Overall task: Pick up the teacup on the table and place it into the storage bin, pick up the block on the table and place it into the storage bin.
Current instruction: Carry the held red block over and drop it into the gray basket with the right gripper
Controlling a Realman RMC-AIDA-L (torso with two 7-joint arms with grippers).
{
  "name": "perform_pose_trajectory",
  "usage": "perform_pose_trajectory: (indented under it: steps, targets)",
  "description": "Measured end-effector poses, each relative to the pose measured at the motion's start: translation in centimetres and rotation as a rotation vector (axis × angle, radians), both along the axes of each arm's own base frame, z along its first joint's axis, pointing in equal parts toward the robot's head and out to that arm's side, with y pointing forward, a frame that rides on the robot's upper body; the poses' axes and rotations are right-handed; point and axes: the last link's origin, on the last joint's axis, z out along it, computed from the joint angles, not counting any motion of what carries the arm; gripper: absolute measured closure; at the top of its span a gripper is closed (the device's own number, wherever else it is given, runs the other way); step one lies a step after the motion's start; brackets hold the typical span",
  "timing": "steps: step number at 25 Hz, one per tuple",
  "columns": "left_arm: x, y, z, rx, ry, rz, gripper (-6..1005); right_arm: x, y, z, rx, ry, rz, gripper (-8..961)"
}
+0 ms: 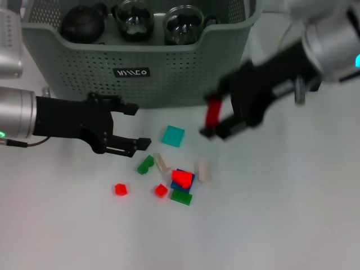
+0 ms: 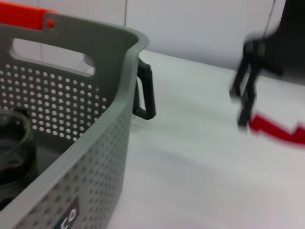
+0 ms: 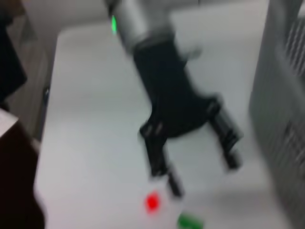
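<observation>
The head view looks steeply down over the storage bin (image 1: pixel 140 67). The left wrist view sits close beside the storage bin's (image 2: pixel 95 157) wall. The right wrist view faces the left tool (image 3: pixel 200 157), shared with the head view (image 1: pixel 132 126).

You can see one piece of writing: a small black label (image 1: pixel 131 72) with white letters on the front wall of the large grey-green perforated plastic storage bin (image 1: pixel 67 62). Its letters can't be made out for certain. The left wrist view shows only its corner.
</observation>
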Motion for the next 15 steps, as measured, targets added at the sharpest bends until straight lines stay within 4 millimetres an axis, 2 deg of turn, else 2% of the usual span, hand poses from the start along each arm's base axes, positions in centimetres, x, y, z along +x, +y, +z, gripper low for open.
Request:
perform_pose_trajectory:
  steps: [5,8,11,15]
  targets:
    - [-1.3,-0.4,0.7,0.035,-0.006,0.038,153,-4.4,2.5,1.3,0.111,0.073,0.043,256]
    - [-1.7,-0.7,0.9,0.046,-0.01,0.053,152,-6.7,5.0,1.4,0.214,0.129,0.052,256]
    - [-1.8,-0.8,0.9,0.05,-0.017,0.056,152,-7.8,7.5,0.8,0.301,0.18,0.024,256]
    - [-1.8,-0.8,0.6,0.047,-0.026,0.054,152,-7.9,10.6,-0.6,0.42,0.204,-0.029,256]
